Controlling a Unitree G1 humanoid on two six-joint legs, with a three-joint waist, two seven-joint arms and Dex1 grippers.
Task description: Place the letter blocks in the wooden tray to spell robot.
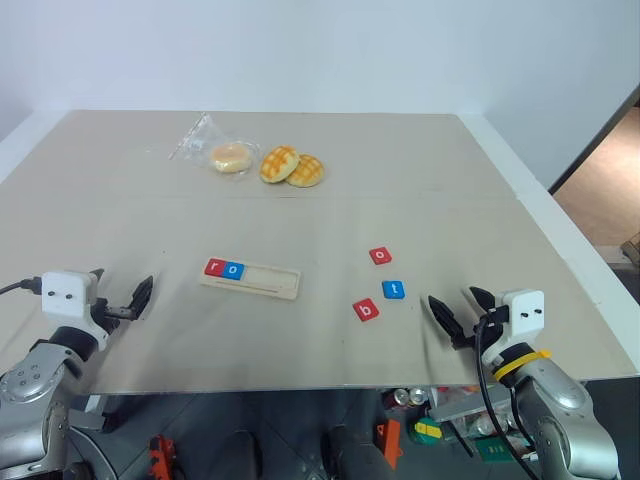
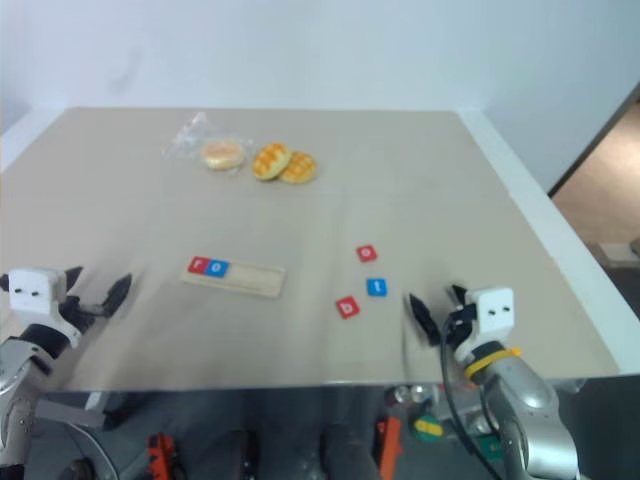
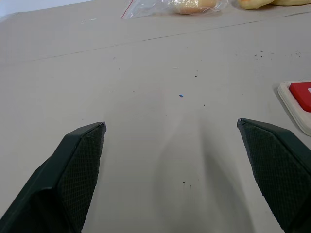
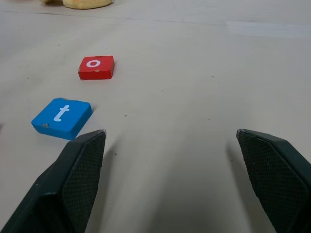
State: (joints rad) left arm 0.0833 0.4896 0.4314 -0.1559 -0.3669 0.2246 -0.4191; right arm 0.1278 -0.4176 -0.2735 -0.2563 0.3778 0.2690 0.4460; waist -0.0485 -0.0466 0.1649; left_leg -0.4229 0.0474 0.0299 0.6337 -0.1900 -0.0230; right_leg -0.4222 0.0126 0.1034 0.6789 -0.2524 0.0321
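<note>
Behind the beige table stands a white wall.

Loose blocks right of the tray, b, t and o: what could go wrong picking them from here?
1. The red b and blue t lie close together; the open right gripper could nudge one while closing on the other.
2. The wooden tray already holds a red r and blue o at its left end; sliding the b in could push them or shift the tray.
3. The red o could be taken out of order.
</note>
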